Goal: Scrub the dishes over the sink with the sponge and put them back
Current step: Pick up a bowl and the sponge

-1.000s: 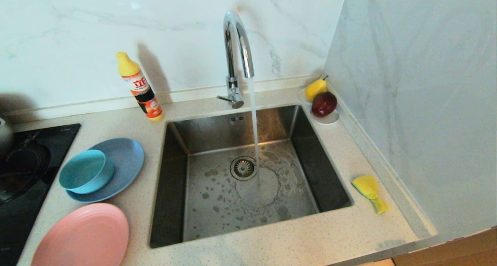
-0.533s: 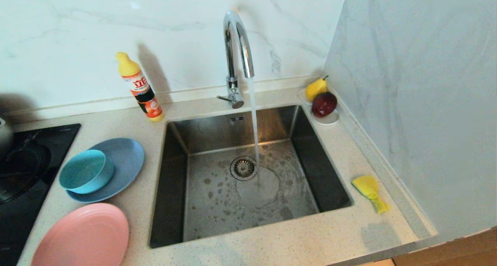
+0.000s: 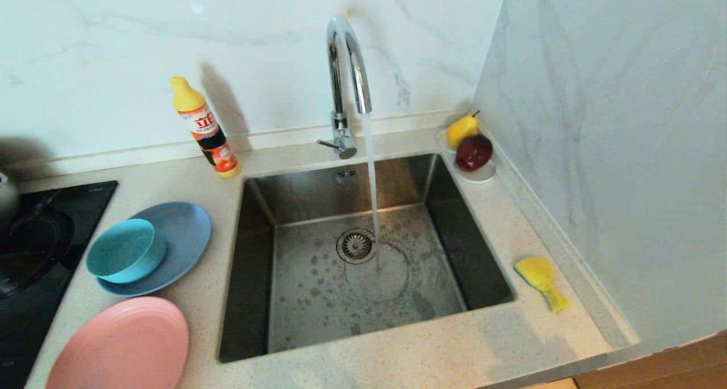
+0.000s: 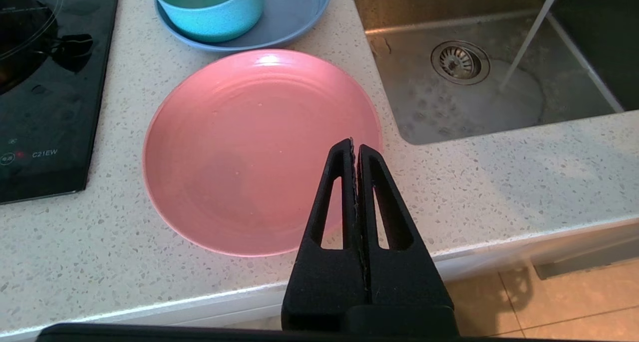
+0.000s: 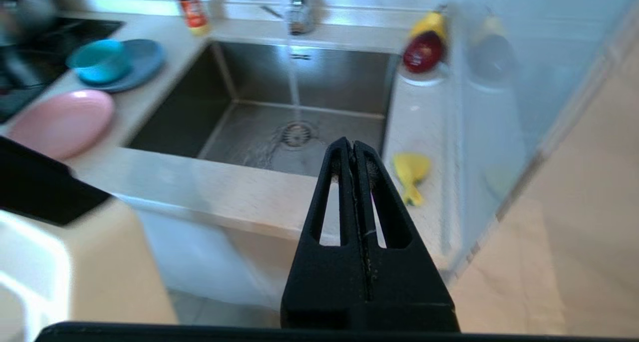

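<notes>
Head view: neither arm in frame; pink plate (image 3: 119, 343) cut off by bottom edge, stovetop (image 3: 40, 252) by left edge w/ a sliver of grey pot (image 3: 5, 199). Bottle (image 3: 205, 129) label too small to read. Right wrist view blurred; sponge (image 5: 410, 174) just a yellow smear.

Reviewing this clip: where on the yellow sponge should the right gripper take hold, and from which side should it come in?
Probably the sponge's wide end, the part farther from the counter's front edge, pinched across its width from above. It lies flat on the counter between sink and wall and narrows to a thin tail toward the front. The right gripper, shut, must open first.
</notes>
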Motion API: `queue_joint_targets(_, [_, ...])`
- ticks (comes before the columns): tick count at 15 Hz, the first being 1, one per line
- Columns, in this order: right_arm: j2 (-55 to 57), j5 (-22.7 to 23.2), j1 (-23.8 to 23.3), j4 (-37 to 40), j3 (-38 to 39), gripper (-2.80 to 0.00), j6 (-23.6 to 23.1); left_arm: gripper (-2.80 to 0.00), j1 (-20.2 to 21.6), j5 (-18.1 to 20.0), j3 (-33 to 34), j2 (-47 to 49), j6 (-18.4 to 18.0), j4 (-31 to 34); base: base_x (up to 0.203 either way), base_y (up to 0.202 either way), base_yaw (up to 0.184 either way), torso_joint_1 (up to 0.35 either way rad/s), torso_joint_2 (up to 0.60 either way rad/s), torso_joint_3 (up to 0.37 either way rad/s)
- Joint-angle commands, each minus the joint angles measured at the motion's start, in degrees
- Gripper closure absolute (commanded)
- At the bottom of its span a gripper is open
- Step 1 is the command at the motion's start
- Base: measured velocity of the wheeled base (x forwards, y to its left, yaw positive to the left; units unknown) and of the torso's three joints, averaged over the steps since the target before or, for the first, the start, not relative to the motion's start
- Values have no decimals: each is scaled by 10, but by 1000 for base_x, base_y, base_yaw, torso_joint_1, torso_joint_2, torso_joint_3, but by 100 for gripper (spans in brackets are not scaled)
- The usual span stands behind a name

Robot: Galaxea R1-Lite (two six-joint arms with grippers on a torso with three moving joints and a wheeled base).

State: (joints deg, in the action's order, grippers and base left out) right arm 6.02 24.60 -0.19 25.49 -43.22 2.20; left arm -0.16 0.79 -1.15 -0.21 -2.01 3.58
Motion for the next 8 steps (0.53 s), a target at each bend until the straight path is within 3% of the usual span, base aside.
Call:
queue_joint_targets(1, [99,26,-7,1,-44,0,0,0,0,0,0,2,0,0,0,0,0,0,0,0])
queue_joint_targets(4, [202,70,-14,0,-86,0,-3,0,0,0,0,2,0,0,0,0,0,0,0,0])
queue_joint_targets(8, [333,87,-15,0,-134,0,-13,0,0,0,0,2,0,0,0,0,0,0,0,0])
